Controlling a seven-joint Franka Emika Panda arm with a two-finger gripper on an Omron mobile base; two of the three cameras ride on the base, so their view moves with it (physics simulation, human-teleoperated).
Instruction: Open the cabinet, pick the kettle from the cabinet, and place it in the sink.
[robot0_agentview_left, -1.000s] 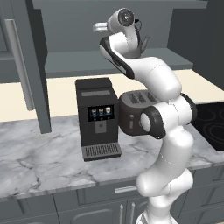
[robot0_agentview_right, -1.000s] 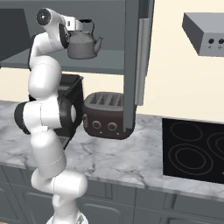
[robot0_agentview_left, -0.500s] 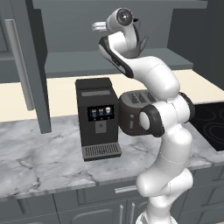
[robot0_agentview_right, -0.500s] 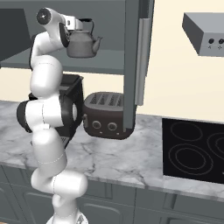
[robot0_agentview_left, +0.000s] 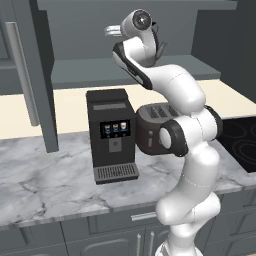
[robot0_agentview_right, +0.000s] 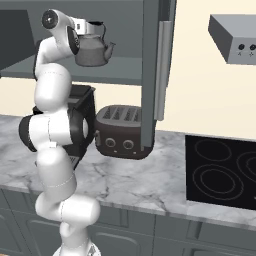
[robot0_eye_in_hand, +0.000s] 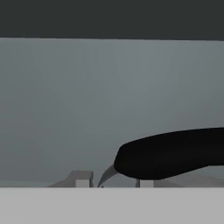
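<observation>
Since the earlier frame our arm has barely shifted; whether the jaws grip, we cannot tell. The kettle (robot0_agentview_right: 91, 48) sits on the cabinet (robot0_agentview_right: 150, 75) shelf, upper left: rigid, smooth metal, probably light; best taken by its handle (robot0_eye_in_hand: 175, 153).

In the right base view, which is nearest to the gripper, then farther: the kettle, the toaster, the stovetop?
1. Kettle: on the cabinet shelf, right at the gripper.
2. Toaster: on the counter, below it.
3. Stovetop: far right, lowest.
</observation>
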